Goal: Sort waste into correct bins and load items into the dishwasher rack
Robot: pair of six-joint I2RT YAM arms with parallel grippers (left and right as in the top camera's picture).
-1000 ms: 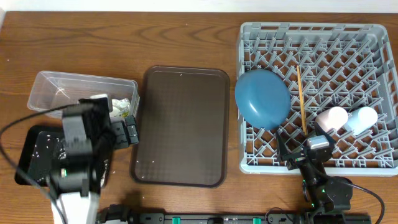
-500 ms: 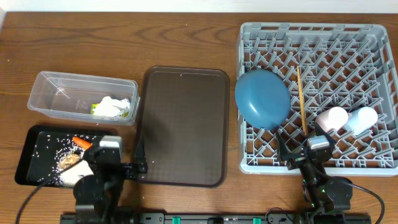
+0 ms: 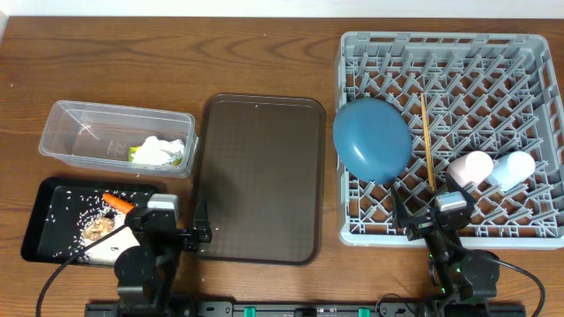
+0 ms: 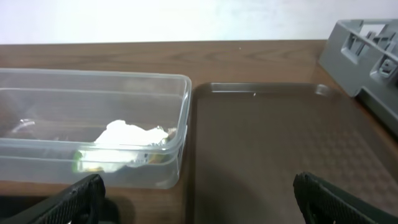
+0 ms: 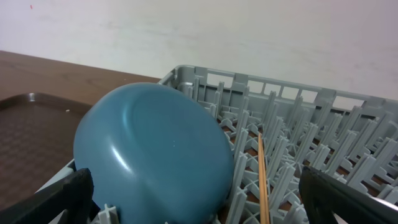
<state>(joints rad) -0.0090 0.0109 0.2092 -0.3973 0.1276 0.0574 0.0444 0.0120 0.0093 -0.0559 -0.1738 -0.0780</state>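
Mid-table, a dark brown serving tray [image 3: 260, 176], its surface bare. Just left of its far half, a clear tub [image 3: 62, 123], with a white tissue [image 3: 157, 148] and a yellow-green and silver wrapper [image 3: 134, 156] bunched at the end nearest the serving tray. Left of its near half, a black tray [image 3: 35, 224] carrying a small carrot [image 3: 117, 202], scattered rice grains [image 3: 66, 210] and a brownish lump [image 3: 97, 229]; near right part of it covered by the left arm. Just right of the serving tray, the grey dishwasher rack [image 3: 529, 44]: blue bowl [image 3: 372, 139] tilted on edge at the side closest to the serving tray, a wooden chopstick [image 3: 426, 141] lying across the pegs just past it (only one made out clearly), pink cup [image 3: 471, 167] and light blue cup [image 3: 513, 169] side by side farther right.

Left gripper [image 4: 199, 208] low at the serving tray's near left corner, fingers [image 4: 74, 199] spread wide, gripping nothing. Right gripper [image 5: 199, 208] off to the serving tray's near right, at the rack's near edge, likewise spread wide and empty, facing the bowl's underside, which blocks much of the rack behind.
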